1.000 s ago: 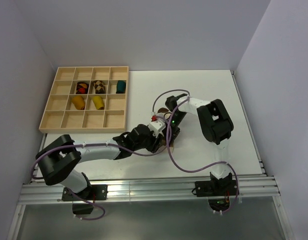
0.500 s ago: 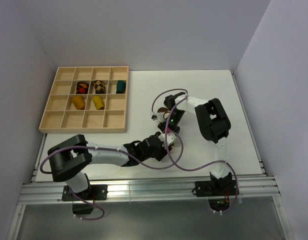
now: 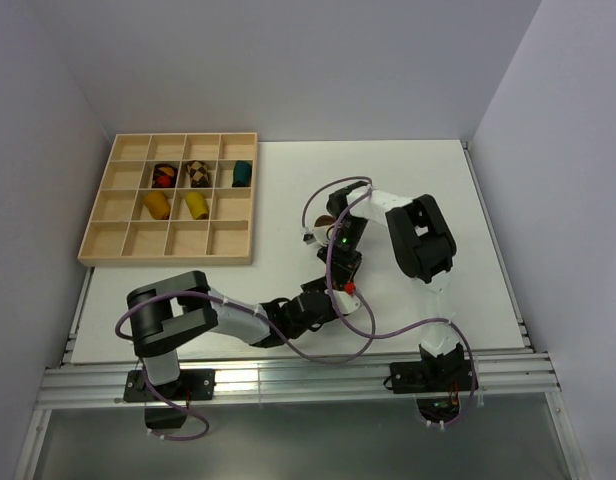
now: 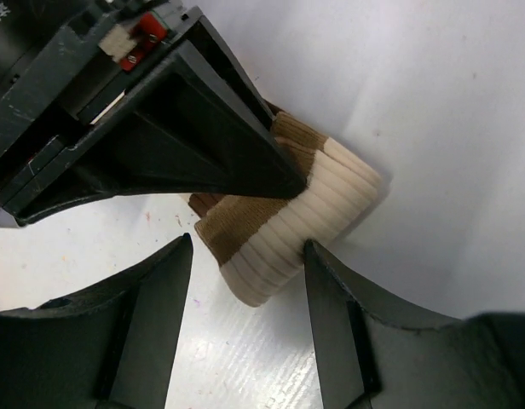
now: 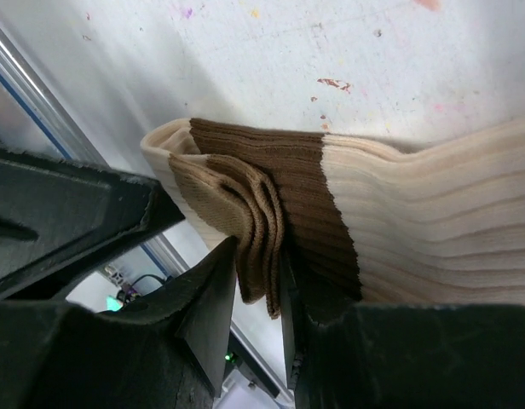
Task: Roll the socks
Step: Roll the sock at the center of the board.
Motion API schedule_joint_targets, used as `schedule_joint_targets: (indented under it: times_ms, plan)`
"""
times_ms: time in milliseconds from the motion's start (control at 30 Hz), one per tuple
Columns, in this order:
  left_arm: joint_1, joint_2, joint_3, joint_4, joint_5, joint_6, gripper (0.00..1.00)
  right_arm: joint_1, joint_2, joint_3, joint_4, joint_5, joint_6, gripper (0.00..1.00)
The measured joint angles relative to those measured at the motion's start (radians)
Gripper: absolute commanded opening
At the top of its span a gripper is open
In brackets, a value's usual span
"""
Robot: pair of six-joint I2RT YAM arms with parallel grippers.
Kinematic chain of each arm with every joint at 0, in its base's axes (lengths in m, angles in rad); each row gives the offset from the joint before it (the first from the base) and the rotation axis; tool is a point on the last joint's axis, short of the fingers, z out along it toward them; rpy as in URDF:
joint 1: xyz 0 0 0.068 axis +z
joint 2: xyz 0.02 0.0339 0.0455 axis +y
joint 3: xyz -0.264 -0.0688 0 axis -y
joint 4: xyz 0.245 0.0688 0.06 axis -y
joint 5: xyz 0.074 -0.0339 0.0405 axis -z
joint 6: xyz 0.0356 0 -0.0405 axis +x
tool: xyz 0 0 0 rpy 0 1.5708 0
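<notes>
Pinching a tan fold of the cream sock [image 5: 399,221] beside its brown band, the right tool [image 5: 261,256] stands narrow, with fabric bunched between its fingers. The left tool [image 4: 247,245] is wide, one finger on either side of the sock's ribbed, doubled-over end and not clamped on it (one finger looks very near the fabric; contact unclear). The sock lies on the white table [image 3: 278,190] about mid-width, where the two wrists meet, and from above they hide almost all of it. The wooden tray [image 3: 98,240] sits well apart at far left, with the mustard-orange sock [image 3: 155,205] and bright yellow sock [image 3: 196,205] bundled in adjoining compartments. Judgement: the cream roll is only partly formed. Risks:

- The right pinch holds a thin fold, so releasing it before the left tool closes would likely let the layers spring open.
- A left closure off-centre could catch only the outer layer, or shove the sock along the smooth table.
- The tools are crowded, so the left fingers might close on the right tool's finger rather than on cloth.
</notes>
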Motion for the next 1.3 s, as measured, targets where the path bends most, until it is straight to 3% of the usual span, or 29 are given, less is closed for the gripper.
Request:
schedule_joint_targets:
  times_ms: [333,667,933,1033,1300]
  plan:
    - [-0.002,0.013,-0.032,0.067,0.107,0.130,0.60,0.000,0.040,0.048,-0.057,0.006,-0.022,0.35]
    - [0.010,0.014,0.016,-0.027,0.240,0.119,0.60,-0.001,0.047,0.056,-0.076,0.019,-0.031,0.35]
    - [0.100,0.044,0.104,-0.135,0.346,0.059,0.57,-0.002,0.048,0.056,-0.087,0.028,-0.053,0.35]
    - [0.124,0.055,0.136,-0.180,0.386,0.037,0.52,-0.004,0.048,0.058,-0.094,0.032,-0.062,0.35]
    - [0.134,0.104,0.234,-0.281,0.439,0.000,0.07,-0.019,0.048,0.064,-0.112,0.057,-0.072,0.48]
